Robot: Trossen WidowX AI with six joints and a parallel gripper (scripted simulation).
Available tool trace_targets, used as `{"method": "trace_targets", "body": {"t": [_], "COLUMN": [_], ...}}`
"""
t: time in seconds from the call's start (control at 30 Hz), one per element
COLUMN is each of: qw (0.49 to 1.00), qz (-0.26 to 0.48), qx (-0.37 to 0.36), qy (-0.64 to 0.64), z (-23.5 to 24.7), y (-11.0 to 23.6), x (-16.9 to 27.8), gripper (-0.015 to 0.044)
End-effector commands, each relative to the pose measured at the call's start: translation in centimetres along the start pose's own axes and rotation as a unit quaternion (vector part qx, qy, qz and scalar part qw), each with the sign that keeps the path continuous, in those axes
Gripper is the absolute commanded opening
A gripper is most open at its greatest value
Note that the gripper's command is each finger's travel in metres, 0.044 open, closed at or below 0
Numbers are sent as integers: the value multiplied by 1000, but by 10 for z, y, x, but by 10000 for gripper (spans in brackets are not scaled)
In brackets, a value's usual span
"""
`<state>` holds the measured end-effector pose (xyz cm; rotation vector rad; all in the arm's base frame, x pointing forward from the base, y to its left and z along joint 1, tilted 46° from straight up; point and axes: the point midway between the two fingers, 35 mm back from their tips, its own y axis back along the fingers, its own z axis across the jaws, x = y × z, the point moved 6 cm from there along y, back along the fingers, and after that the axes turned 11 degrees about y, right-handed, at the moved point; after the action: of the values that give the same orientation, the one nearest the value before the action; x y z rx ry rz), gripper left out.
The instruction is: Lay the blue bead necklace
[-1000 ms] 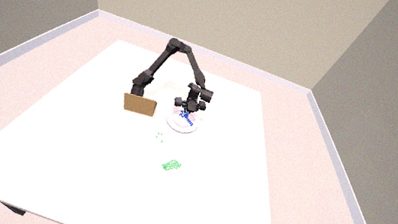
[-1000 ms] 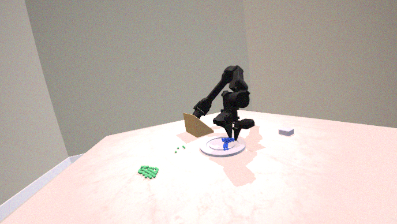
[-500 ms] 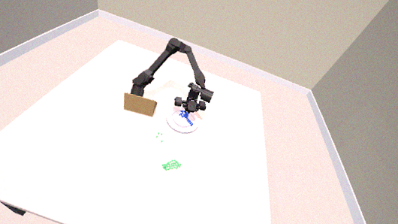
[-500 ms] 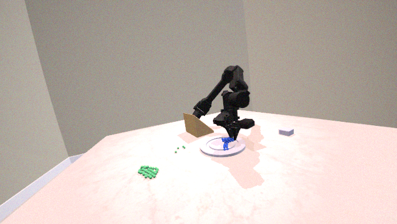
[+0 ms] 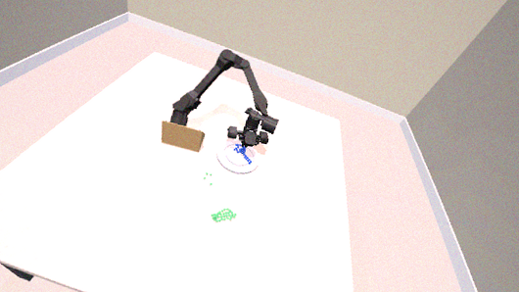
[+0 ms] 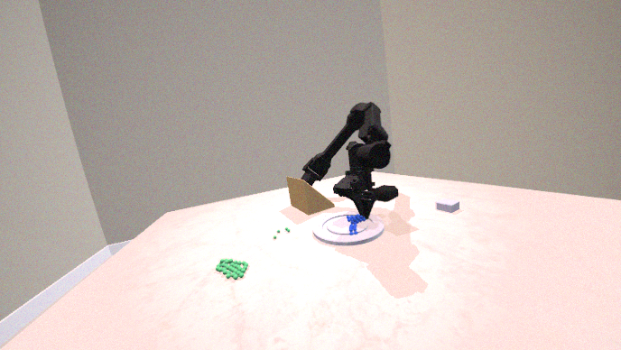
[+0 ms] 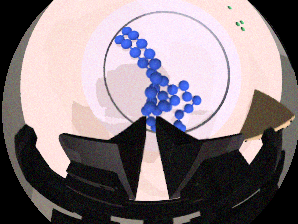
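Note:
The blue bead necklace [image 5: 246, 158] [image 6: 356, 218] [image 7: 156, 78] lies bunched on the round bead board [image 5: 224, 164] [image 6: 326, 237] [image 7: 200, 50]. In the wrist view a doubled strand runs to the upper left of the ring groove, and a clump with a small loop sits near the fingertips, across the near part of the ring. My gripper [image 5: 243, 146] [image 6: 366, 218] [image 7: 151, 120] points down at the board's edge area, its tips nearly together with blue beads in the narrow gap. The fingers hide part of the near groove and perhaps some beads.
A brown wedge-shaped block [image 5: 183, 136] [image 6: 307, 198] [image 7: 265, 117] stands near the arm's base. A clump of green beads [image 5: 223, 215] [image 6: 232, 269] and several loose green beads [image 6: 288, 230] [image 7: 242, 28] lie on the table. A small pale box [image 6: 448, 206] is beyond the board.

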<state>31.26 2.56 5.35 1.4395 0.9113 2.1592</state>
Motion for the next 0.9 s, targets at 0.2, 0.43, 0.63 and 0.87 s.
{"method": "trace_targets", "body": {"t": [0.2,0.43,0.63,0.87], "qw": [1000,1000,1000,1000], "qz": [0,0,1,1], "qx": [0,-1,-2,-2], "qy": [0,0,-3,-2], "z": [0,0,-1,6], "y": [1,3,16,16], "x": [0,0,0,4], "gripper": [0,0,0,0]}}
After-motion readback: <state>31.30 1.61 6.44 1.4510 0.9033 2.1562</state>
